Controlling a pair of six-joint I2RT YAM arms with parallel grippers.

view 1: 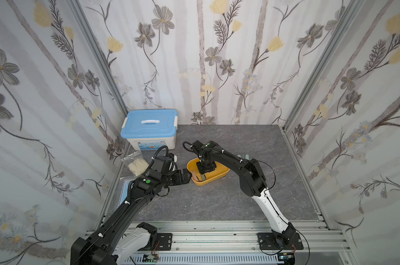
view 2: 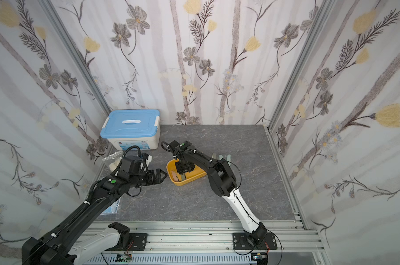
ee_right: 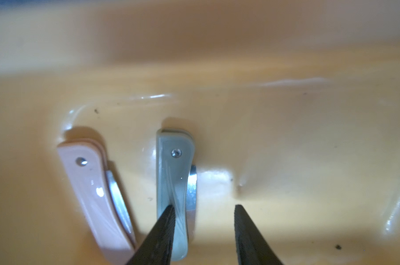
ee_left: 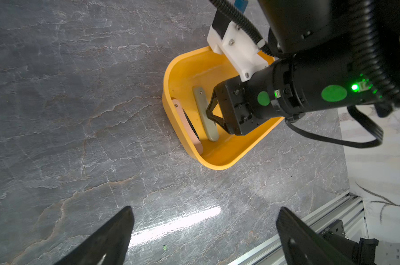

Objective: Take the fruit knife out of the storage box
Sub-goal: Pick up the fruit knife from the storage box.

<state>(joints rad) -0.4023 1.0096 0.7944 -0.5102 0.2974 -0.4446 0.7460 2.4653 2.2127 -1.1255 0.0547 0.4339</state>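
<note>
The step in hand is the grasp. In both top views the yellow storage box [view 1: 218,177] is lying on the grey table [view 1: 217,202] a little below the centre of the frame, and the right gripper [ee_right: 203,206] is reaching down into it.

In the right wrist view the folded grey-green knife [ee_right: 173,174] is lying on the box floor, left of centre, with a pink knife [ee_right: 89,190] just beside it at the left. The jaws are standing apart. One finger is over the grey-green handle and the other is well clear on the blade side, so nothing is clamped yet.

The left gripper [ee_left: 204,210] is hovering wide open beside the box end, holding nothing.

Next, I judge, the jaws need to close across the handle without catching the pink knife, and then lift it over the wall.
</note>
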